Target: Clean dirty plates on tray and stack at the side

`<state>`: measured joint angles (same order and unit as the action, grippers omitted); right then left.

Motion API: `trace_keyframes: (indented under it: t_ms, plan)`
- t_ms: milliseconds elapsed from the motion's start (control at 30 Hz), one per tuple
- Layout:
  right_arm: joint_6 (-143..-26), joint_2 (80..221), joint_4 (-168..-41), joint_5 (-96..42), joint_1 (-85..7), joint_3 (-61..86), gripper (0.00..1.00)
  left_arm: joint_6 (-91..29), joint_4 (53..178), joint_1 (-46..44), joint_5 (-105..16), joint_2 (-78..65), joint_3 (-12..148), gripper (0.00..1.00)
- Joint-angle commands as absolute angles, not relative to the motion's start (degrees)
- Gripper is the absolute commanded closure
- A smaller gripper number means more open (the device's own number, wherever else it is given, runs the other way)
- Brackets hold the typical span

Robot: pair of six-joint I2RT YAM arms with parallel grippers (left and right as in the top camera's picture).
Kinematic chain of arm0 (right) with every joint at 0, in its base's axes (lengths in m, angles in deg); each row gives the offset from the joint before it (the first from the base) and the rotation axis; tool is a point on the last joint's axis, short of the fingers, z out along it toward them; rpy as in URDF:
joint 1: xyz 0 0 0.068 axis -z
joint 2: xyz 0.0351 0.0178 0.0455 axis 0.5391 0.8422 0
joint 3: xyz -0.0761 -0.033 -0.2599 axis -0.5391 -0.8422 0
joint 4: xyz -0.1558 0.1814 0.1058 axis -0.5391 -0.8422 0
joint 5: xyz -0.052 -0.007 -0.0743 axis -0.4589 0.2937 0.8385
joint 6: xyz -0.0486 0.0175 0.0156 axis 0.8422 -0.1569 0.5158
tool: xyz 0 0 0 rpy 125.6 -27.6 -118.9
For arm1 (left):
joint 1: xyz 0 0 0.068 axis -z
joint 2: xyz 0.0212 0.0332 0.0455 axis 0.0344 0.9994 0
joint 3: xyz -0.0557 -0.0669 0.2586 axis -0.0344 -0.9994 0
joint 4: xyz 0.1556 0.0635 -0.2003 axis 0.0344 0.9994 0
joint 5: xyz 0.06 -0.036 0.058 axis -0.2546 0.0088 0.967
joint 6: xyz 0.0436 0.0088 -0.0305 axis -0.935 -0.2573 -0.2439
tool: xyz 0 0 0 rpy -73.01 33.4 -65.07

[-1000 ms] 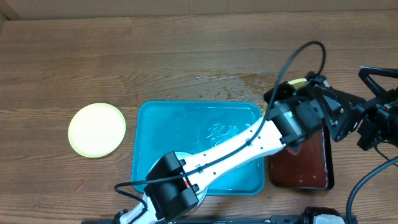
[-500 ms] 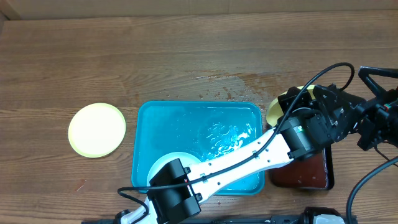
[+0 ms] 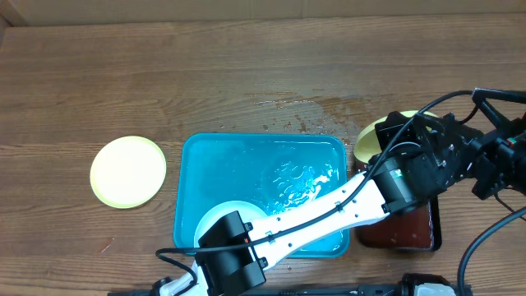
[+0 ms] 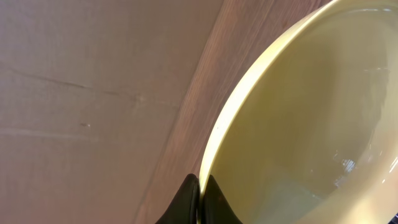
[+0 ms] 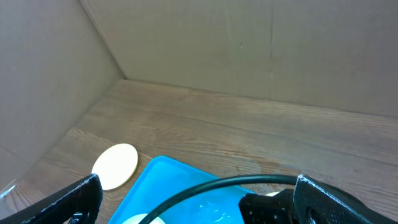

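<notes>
Left wrist: plate [image 4: 311, 124] in end effector [image 4: 199, 188]

Left arm [image 3: 329, 201] stretched far right, fingers [image 4: 185, 205] pinching plate [image 4: 298, 124] rim; right fingers [image 5: 78, 193] spread wide.

Overhead view. Open passage: bare table [image 3: 205, 66] across the whole upper frame, and the strip between the left plate [image 3: 128, 171] and the tray [image 3: 238, 164]. Obstructions: left arm [image 3: 329, 205] lying diagonally over the tray's lower right. At far right, the held plate [image 3: 367, 138], black tray [image 3: 415, 230] and right arm [image 3: 501, 156] crowd together.
</notes>
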<state>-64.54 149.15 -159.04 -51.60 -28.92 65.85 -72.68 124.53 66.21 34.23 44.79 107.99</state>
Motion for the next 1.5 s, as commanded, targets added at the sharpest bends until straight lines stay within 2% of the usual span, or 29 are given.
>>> trace_keyframes:
  t_ms: [0,800,1033,1100,1300,1367,1467]
  plan:
    - [-64.3,148.6,-158.8,-52.0,-29.1,66.8,0.0,-73.8,124.1,66.7,35.8,45.2,109.3,0.96]
    - [-64.3,148.6,-159.4,-52.0,-29.1,66.8,0.0,-71.0,124.3,67.2,36.8,46.1,109.3,0.96]
    - [-64.3,148.6,-159.6,-51.9,-29.1,66.8,0.0,-64.4,131.3,67.1,12.4,46.1,109.3,0.96]
    - [-64.3,148.6,-159.6,-51.9,-29.1,66.8,0.0,-63.1,131.3,67.2,17.0,46.1,109.3,0.96]
    - [-64.3,148.6,-159.8,-51.9,-29.1,66.8,0.0,-64.6,127.3,66.5,43.9,46.1,109.3,0.96]
    - [-64.3,148.6,-159.8,-51.9,-29.1,66.8,0.0,-65.4,127.3,65.9,43.0,46.1,109.3,0.96]
    - [-64.3,148.6,-159.9,-52.0,-29.1,66.8,0.0,-65.4,131.7,65.9,27.3,46.1,109.3,0.96]
